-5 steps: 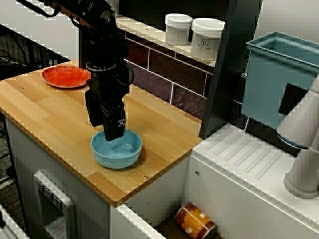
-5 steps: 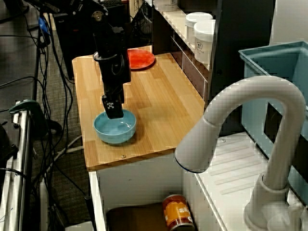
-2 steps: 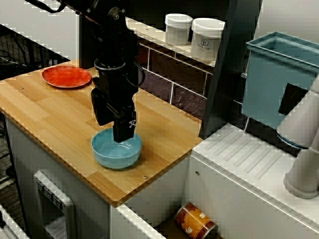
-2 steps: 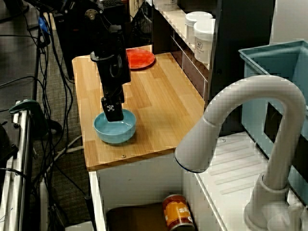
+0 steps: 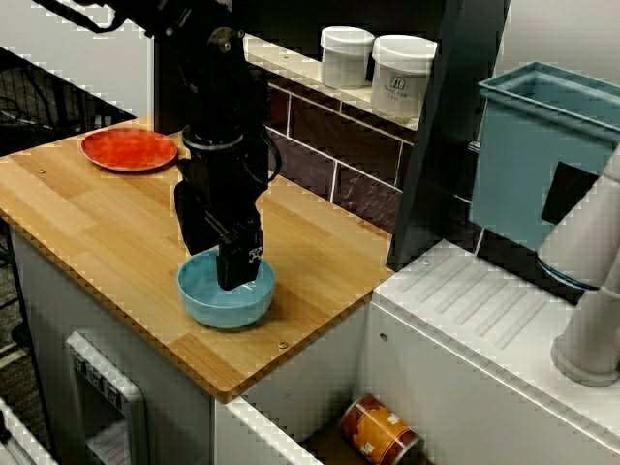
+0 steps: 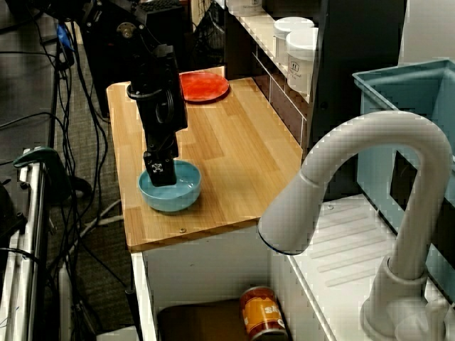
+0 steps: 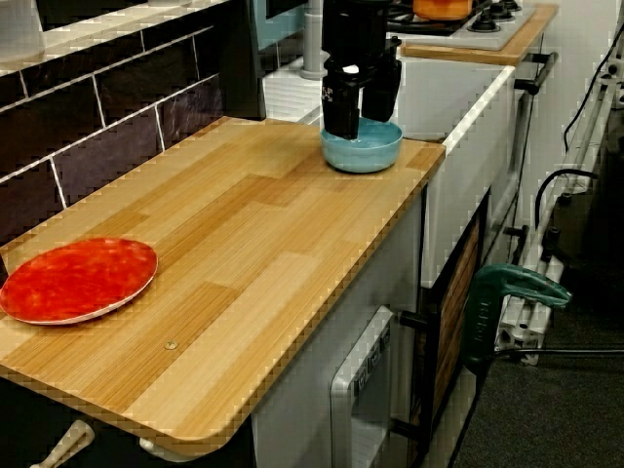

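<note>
My black gripper (image 5: 215, 254) hangs low over a light blue bowl (image 5: 228, 300) on the wooden counter (image 5: 97, 223). In the front view, one finger sits inside the bowl and the other just outside its far-left rim. The jaws stand apart, straddling the rim. In the view past the tap, the gripper (image 6: 162, 170) dips into the bowl (image 6: 174, 199) at its left side. In the view along the counter, the gripper (image 7: 359, 115) covers the bowl's (image 7: 366, 156) top. The bowl looks empty. A red plate (image 5: 128, 148) lies at the counter's far end.
Two white jars (image 5: 346, 56) stand on a shelf behind the counter. A dark post and a blue bin (image 5: 542, 155) stand to the right, beyond a white drainboard (image 5: 484, 310). A tap (image 6: 355, 185) fills the foreground. A can (image 5: 380, 431) lies below the counter.
The gripper has shifted slightly sideways at the bowl, staying at about the same height. The bowl and plate have not moved.
</note>
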Motion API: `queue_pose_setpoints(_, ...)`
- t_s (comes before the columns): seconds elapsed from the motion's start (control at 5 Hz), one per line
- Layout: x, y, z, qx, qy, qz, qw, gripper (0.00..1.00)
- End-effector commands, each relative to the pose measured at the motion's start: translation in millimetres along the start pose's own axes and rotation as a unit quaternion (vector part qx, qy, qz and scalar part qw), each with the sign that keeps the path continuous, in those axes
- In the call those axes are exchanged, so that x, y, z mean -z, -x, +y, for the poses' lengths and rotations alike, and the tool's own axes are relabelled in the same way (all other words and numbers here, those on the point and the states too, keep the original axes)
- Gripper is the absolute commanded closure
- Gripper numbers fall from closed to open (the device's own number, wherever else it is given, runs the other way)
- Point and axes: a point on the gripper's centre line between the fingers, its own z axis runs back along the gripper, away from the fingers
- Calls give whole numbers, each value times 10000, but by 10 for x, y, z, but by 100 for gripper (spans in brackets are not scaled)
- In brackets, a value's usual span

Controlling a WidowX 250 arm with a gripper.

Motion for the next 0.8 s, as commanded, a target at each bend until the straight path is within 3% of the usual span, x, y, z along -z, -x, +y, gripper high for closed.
queue_pose_setpoints(0.0,-145,71,-1,28,-28,-226,9997,87)
queue_pose_setpoints(0.6,13,69,-2,-42,-159,-113,9998,77)
